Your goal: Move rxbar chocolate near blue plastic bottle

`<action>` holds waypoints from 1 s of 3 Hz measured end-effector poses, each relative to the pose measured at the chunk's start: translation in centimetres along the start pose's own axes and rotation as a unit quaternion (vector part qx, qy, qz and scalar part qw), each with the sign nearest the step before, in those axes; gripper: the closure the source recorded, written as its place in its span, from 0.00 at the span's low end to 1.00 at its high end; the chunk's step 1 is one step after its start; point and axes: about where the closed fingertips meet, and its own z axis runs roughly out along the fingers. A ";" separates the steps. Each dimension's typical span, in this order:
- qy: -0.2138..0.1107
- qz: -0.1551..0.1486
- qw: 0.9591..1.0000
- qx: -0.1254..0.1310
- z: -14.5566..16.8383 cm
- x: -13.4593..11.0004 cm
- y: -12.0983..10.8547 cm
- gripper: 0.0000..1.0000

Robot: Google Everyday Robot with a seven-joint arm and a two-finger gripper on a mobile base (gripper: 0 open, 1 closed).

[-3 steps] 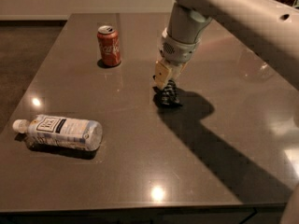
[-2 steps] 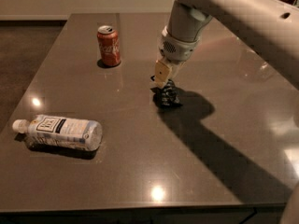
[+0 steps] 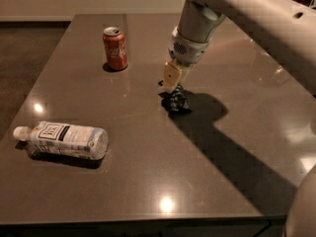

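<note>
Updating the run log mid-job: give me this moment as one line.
phase: pickup | pincer: down at rxbar chocolate, right of red can | blue plastic bottle: lying front left, apart from bar | can: upright

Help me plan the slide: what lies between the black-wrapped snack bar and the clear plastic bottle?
Only bare grey tabletop, in the camera view, from black-wrapped rxbar chocolate to blue plastic bottle; gripper sits over the bar.

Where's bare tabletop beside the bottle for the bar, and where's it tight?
Widest free patch: tabletop between the blue plastic bottle and the rxbar chocolate, down to the front edge. Also bare: the stretch between bottle and red soda can. Tight: left of the bottle, by the table edge, and around the claw, low over the bar.
</note>
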 end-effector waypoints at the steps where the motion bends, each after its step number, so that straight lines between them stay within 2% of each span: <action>1: -0.012 -0.060 0.998 -0.019 -0.9 -1.6 2.4 1.00; 2: -0.035 -0.133 0.990 -0.043 -2.2 -2.6 6.5 1.00; 3: -0.039 -0.203 0.976 -0.068 -1.7 -3.6 10.7 1.00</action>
